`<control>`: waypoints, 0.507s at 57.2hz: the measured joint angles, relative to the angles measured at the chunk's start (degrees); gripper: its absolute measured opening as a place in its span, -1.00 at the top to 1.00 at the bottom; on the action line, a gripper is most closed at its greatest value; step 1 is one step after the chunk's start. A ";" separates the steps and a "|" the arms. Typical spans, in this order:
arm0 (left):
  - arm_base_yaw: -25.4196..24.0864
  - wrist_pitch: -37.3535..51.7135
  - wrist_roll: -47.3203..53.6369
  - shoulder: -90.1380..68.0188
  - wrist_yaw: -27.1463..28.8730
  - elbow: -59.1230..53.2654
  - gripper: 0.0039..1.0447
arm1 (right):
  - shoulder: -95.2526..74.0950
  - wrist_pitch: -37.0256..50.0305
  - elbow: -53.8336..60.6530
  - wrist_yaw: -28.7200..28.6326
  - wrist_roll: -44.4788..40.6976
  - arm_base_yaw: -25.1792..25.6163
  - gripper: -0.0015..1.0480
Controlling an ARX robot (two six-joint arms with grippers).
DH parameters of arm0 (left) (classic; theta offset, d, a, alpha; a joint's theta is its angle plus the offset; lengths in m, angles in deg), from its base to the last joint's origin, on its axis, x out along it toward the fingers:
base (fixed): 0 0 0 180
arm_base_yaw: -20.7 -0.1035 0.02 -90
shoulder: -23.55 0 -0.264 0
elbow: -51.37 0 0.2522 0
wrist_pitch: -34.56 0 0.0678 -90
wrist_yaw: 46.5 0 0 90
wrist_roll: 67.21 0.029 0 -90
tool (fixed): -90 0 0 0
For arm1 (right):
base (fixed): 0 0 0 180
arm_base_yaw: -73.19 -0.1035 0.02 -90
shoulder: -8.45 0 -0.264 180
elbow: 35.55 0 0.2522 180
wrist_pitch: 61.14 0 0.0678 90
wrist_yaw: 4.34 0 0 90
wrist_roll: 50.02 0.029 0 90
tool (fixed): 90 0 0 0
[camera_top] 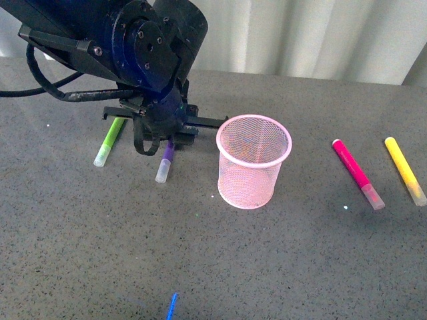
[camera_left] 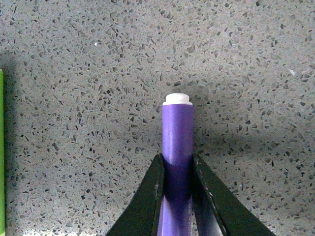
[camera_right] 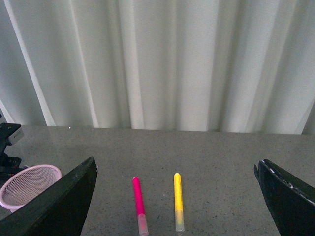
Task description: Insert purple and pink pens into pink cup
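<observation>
A green marker lay far over on the left of the grey desk. Just beside it, the left end effector was down low over the purple pen. In the left wrist view its two black fingers pressed on each side of the purple pen, so the left end effector was grasping it partway along. The pen looked as if it was lying on the desk or just above it. It pointed away from the robot, with its clear cap at the near end, and the fingers sat across it.

The pink cup stood upright just to the right of that end effector, with its open mouth facing up. No pen showed inside it. I think the pen had to be lifted, tipped up on end and carried a short way right to go in.

Further right, well apart from the cup, the pink pen lay flat on the desk, cap toward the robot, slanting a little. The yellow marker lay next to it, last on the right. The right end effector hung above the desk, wide open and empty. The pink pen was in front of it, so the right arm was the nearer one for that pen.
</observation>
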 joint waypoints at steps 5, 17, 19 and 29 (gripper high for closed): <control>-0.04 0.59 -0.68 0.00 -0.13 -0.28 0.77 | 0.00 0.00 0.00 0.02 0.00 0.00 -0.86; -0.57 3.74 -0.96 2.54 -0.85 -3.08 0.77 | 0.00 0.00 0.00 0.00 0.00 0.00 -0.86; -0.83 4.83 -0.96 3.63 -0.90 -3.89 0.77 | 0.00 0.00 0.00 0.00 0.00 0.00 -0.86; -2.86 11.17 -0.31 12.13 -1.31 -7.78 0.77 | 0.00 0.00 0.00 0.00 0.00 0.00 -0.86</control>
